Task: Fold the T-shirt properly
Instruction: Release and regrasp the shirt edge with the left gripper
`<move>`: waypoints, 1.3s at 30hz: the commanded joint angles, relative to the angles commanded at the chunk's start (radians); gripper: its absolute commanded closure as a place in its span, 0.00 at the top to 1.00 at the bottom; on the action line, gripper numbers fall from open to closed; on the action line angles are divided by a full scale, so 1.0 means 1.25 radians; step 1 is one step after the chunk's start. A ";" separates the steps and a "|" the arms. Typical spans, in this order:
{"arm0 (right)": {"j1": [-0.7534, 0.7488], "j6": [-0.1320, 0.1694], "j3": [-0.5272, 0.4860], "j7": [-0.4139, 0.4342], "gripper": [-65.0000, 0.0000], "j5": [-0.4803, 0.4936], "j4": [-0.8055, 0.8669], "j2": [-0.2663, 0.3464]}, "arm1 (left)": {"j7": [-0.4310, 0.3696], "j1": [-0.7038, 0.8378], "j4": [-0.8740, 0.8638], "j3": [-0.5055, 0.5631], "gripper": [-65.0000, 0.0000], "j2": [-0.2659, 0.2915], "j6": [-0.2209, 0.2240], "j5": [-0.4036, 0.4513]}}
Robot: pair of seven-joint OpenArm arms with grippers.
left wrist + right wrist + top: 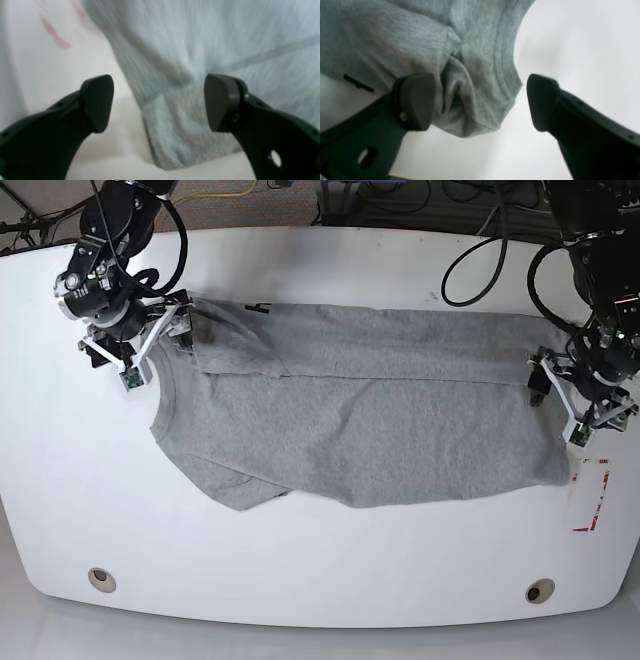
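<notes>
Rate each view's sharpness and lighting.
Left wrist: T-shirt streaked by motion blur, left gripper crisper. Right wrist: soft focus, rib stitching readable, white table washed out. Base: sharp, evenly lit, faint shadows under the cloth.

Motion-blurred throughout in the left wrist view: heather-grey cotton T-shirt (200,50) and smeared red marks (56,37) on the white tabletop (37,75). Mostly folded under in the base view, only a fragment of dark block lettering (258,307). Cut off by the top edge, both black arms.
</notes>
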 joint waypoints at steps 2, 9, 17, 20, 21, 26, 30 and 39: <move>-0.004 0.000 0.014 0.000 0.84 0.000 0.000 -0.009 | 0.000 0.007 0.000 -0.017 0.81 0.007 -0.001 0.000; -0.020 0.000 0.054 0.004 0.84 0.000 -0.021 -0.023 | -0.002 0.060 -0.016 -0.085 0.81 0.023 -0.075 0.000; -0.023 0.000 0.093 0.052 0.84 -0.005 -0.053 -0.028 | -0.004 0.083 -0.033 -0.193 0.81 0.065 -0.091 0.001; -0.020 0.000 0.102 0.061 0.84 -0.001 -0.091 -0.015 | -0.005 0.086 -0.054 -0.189 0.81 0.068 -0.091 0.001; -0.020 0.000 0.102 0.068 0.84 -0.001 -0.106 -0.010 | -0.006 0.087 -0.065 -0.189 0.81 0.068 -0.091 0.001; -0.020 0.000 0.097 0.103 0.84 -0.001 -0.161 -0.002 | -0.031 0.083 -0.124 -0.189 0.81 0.068 -0.091 0.001; -0.020 0.000 0.096 0.118 0.84 -0.001 -0.193 -0.001 | -0.061 0.087 -0.155 -0.185 0.79 0.068 -0.091 0.001; -0.020 0.000 0.096 0.151 0.80 -0.001 -0.228 -0.001 | -0.063 0.079 -0.245 -0.184 0.61 0.068 -0.091 0.001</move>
